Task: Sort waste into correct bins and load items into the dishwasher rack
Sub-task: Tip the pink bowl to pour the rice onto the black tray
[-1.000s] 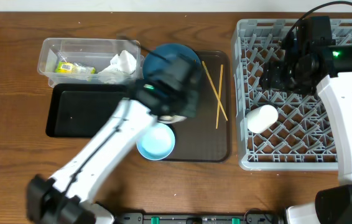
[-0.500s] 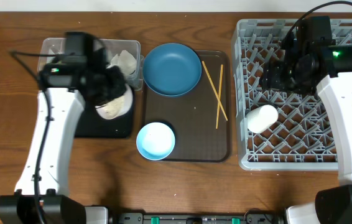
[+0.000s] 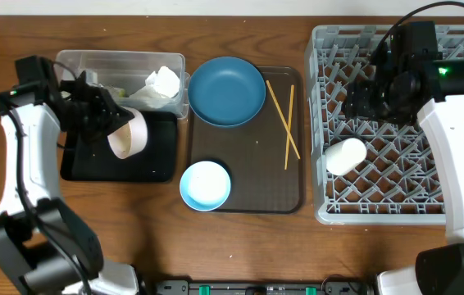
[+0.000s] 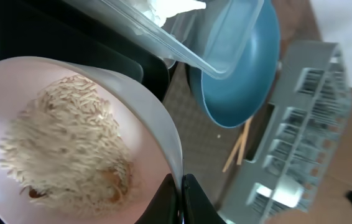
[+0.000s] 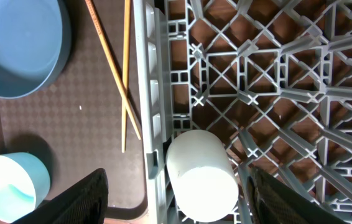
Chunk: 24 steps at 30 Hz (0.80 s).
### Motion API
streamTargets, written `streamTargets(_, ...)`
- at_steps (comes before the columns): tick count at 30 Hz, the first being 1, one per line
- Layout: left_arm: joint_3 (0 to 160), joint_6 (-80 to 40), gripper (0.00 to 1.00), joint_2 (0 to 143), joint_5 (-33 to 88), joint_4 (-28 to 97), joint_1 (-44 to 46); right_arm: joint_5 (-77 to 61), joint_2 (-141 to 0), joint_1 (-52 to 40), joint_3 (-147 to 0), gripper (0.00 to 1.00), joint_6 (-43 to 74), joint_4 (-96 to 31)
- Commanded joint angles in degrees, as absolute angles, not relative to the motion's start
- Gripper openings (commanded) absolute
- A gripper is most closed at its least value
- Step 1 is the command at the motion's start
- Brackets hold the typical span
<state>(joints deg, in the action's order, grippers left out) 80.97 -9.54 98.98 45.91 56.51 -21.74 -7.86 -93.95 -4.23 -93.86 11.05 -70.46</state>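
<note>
My left gripper (image 3: pixel 113 123) is shut on the rim of the white bowl (image 3: pixel 128 136) and holds it tilted on its side over the black tray (image 3: pixel 154 160). In the left wrist view the jaws (image 4: pixel 181 190) pinch the bowl's rim, and whitish rice (image 4: pixel 58 146) clings inside the bowl (image 4: pixel 132 99). The clear tub (image 3: pixel 117 56) behind holds the crumpled napkin (image 3: pixel 163 82); the wrapper is partly hidden by my arm. The dark blue plate-bowl (image 3: pixel 226 90), light blue bowl (image 3: pixel 206 185) and chopsticks (image 3: pixel 286 123) lie on the brown tray. My right gripper (image 5: pixel 179 190) is open above the white cup (image 5: pixel 201 168), which lies on its side in the grey rack (image 3: pixel 404 49).
The brown serving tray (image 3: pixel 252 192) sits between the bins and the rack. The rack's near-left wall (image 5: pixel 145 93) runs just beside the chopsticks (image 5: pixel 117 74). Bare wooden table lies in front and at the far left.
My left arm has swung left from the brown tray, carrying the white bowl to the black tray and tipping it on its side. The right arm has not moved.
</note>
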Motion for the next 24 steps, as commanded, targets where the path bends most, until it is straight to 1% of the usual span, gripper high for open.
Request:
streamTargets(1,80.7,-5.3,0.06,101.3,57.6,56.5,-24.8,-7.3,-92.7,-4.3,-94.8,0.69,10.2,-70.3)
streamTargets(4,80.7,-4.5,0.06,102.9,61.9,56.5,-26.7,-7.3,-92.7,-4.3,-94.8,0.69,10.2,-70.3)
streamTargets(10,80.7,-2.9,0.06,104.6,65.7,56.3,-30.0,-7.3,-92.7,-5.0,-94.8,0.69,10.2,-70.3)
streamTargets(16,80.7,-2.5,0.06,110.2,78.9,56.4,-33.8,-7.3,-92.7,-5.3,-94.8,0.69,9.7,-70.3)
streamTargets(20,80.7,-2.6,0.06,115.1,84.8,57.0,-34.3,-7.3,-92.7,-5.3,-94.8,0.69,9.1,-70.3)
streamTargets(24,80.7,-2.0,0.06,118.1,86.4,59.6,-34.3,-7.3,-92.7,-5.3,-94.8,0.69,9.0,-70.3)
